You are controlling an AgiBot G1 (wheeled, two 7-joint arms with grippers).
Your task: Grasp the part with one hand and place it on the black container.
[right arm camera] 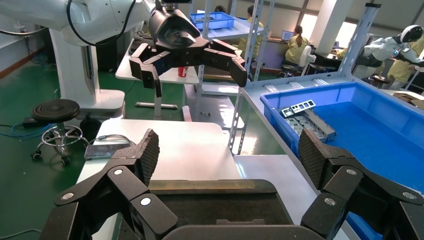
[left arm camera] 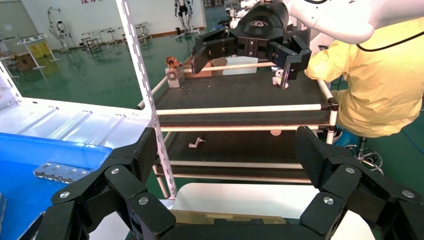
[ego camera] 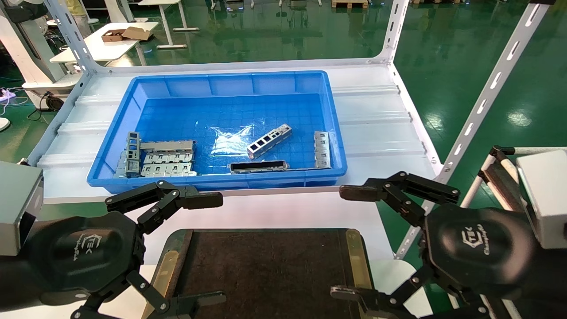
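The part (ego camera: 269, 141), a slim silver strip with a row of square cutouts, lies at an angle in the middle of the blue bin (ego camera: 217, 181). The black container (ego camera: 266, 270), a shallow dark tray with brass side strips, sits on the white table in front of me, near the bin; it also shows in the right wrist view (right arm camera: 220, 200). My left gripper (ego camera: 215, 249) is open and empty over the tray's left edge. My right gripper (ego camera: 343, 242) is open and empty over its right edge. Both are well short of the part.
The bin also holds a dark-faced narrow bar (ego camera: 258, 166), grey tabbed plates (ego camera: 168, 164) at the left and another (ego camera: 322, 149) at the right. White slotted rack posts (ego camera: 487, 93) stand at the shelf corners. A trolley (left arm camera: 240, 107) stands to my right.
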